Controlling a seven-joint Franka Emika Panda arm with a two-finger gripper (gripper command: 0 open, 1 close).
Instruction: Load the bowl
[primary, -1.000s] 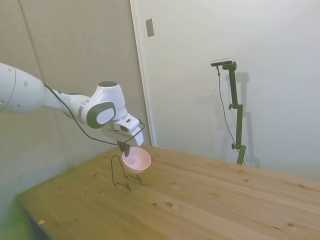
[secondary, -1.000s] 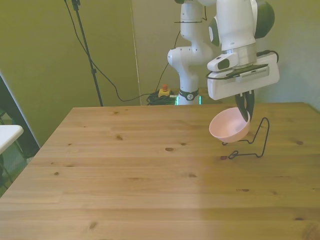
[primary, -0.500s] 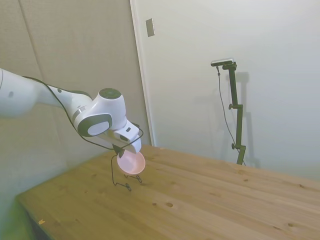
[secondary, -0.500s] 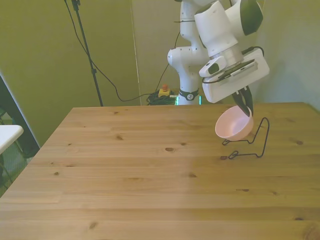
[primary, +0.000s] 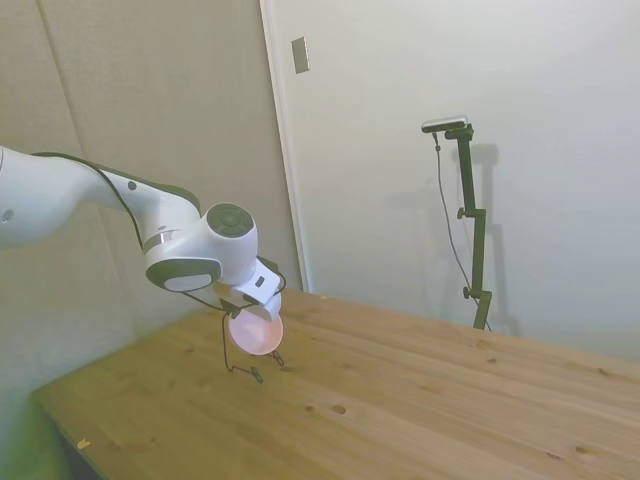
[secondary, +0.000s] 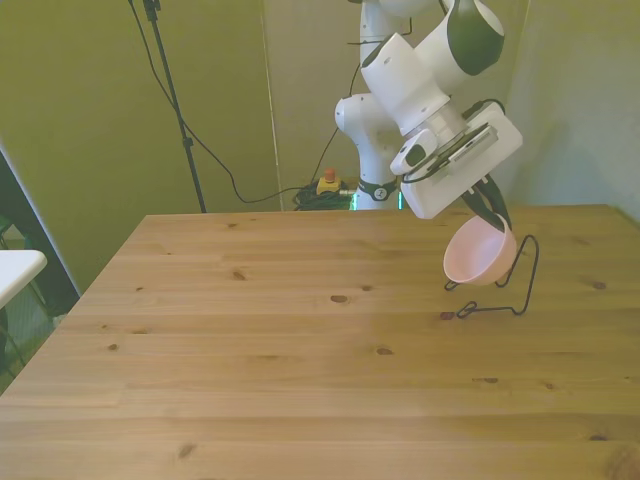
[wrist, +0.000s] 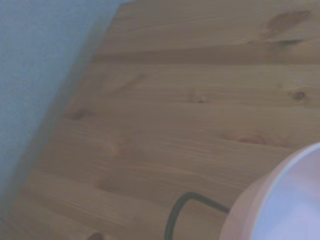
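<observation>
Showing the dark fingers below its white body, the hand (secondary: 492, 212) pinches the rim of the bowl (secondary: 479, 256), held tilted at the front view's right over a black wire stand (secondary: 505, 290) on the wooden surface (secondary: 300, 350). Pale pink, smooth, plain; cropped and blurred in the wrist view (wrist: 285, 200).

No text, label, brand, number or sign can be read in any view.

Pale walls (primary: 420, 70) rise behind the knotty wooden table (secondary: 300, 380).
</observation>
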